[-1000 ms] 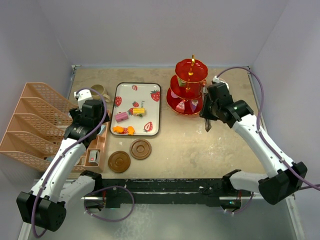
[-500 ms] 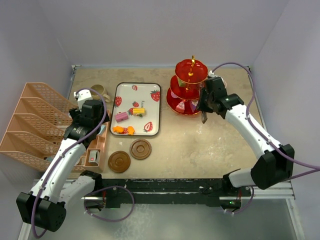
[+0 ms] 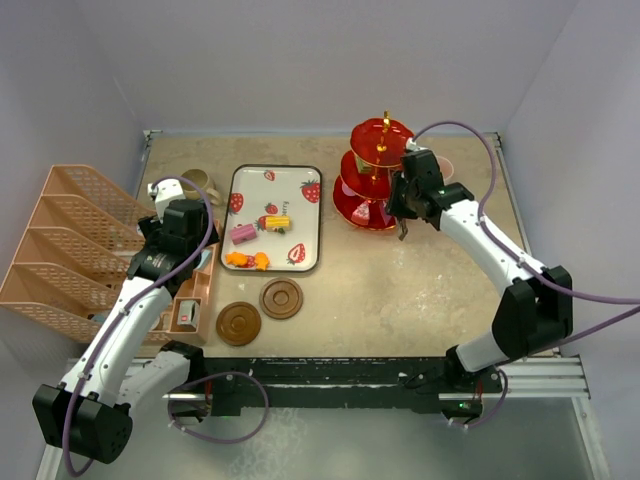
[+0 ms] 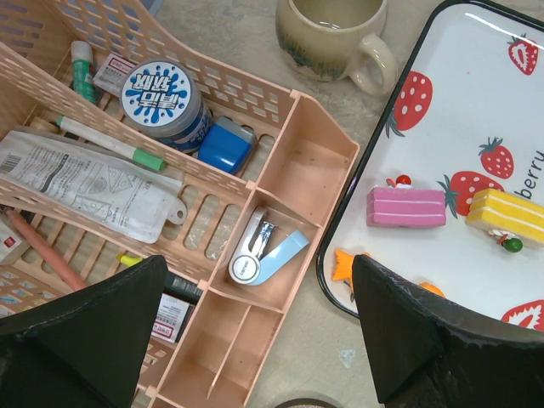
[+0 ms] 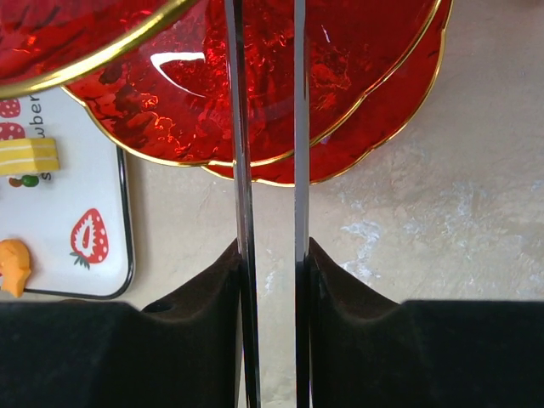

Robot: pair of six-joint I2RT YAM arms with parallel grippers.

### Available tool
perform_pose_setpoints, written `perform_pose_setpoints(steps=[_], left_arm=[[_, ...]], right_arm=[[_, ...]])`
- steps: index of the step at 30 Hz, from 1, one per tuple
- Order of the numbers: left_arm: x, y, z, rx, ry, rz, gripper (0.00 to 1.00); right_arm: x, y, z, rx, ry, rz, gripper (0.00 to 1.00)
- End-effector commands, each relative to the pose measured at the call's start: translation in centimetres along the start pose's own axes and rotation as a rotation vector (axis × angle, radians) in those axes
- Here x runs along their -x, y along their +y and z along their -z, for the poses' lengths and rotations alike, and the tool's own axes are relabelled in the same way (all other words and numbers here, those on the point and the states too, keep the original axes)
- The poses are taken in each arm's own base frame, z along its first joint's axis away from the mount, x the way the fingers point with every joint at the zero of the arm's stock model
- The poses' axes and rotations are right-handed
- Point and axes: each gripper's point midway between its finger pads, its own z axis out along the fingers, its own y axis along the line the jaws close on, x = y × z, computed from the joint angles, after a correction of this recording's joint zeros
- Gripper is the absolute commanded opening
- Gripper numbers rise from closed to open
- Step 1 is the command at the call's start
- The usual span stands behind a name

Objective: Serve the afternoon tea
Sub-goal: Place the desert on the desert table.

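Observation:
The red three-tier stand [image 3: 378, 180] with a gold stem stands at the back right; its lower plates fill the top of the right wrist view [image 5: 340, 68]. My right gripper [image 3: 405, 212] [image 5: 268, 280] is shut on the long metal tweezers [image 5: 242, 170], whose tips reach over the stand's rim. Toy sweets, a pink cake [image 3: 243, 234] [image 4: 406, 206], a yellow one [image 3: 275, 222] and orange ones [image 3: 247, 260], lie on the strawberry tray [image 3: 275, 180]. The olive-brown mug [image 3: 197, 183] [image 4: 327, 34] stands left of the tray. Two brown coasters [image 3: 239, 323] [image 3: 281, 298] lie near the front. My left gripper [image 3: 190, 262] [image 4: 259, 272] is open and empty. The pink mug is hidden behind my right arm.
A peach desk organiser [image 3: 70, 250] [image 4: 289, 195] with pens, a tin and a stapler fills the left side, right under my left gripper. Grey walls enclose the table on three sides.
My right arm has swung left and away from me, carrying the tweezers a little closer to the stand's right side. The left arm has not moved.

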Motion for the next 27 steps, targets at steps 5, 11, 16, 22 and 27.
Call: perform_pose_setpoints(steps=[5, 11, 16, 22, 27], left_arm=[[1.6, -0.2, 0.2, 0.001, -0.048, 0.031, 0.88], [1.5, -0.3, 0.0, 0.001, -0.045, 0.027, 0.87], [1.5, -0.2, 0.0, 0.003, -0.043, 0.025, 0.88], [1.4, -0.3, -0.1, 0.006, -0.042, 0.023, 0.88], [1.4, -0.3, -0.1, 0.003, -0.041, 0.022, 0.88]], right_arm=[[3.4, 1.1, -0.3, 0.035, -0.098, 0.021, 0.31], [3.5, 1.3, -0.9, 0.044, -0.097, 0.028, 0.32], [3.5, 1.5, -1.2, 0.046, -0.089, 0.031, 0.35], [3.5, 1.4, -0.7, 0.044, -0.083, 0.024, 0.39], [3.6, 1.2, -0.1, 0.036, -0.087, 0.02, 0.41]])
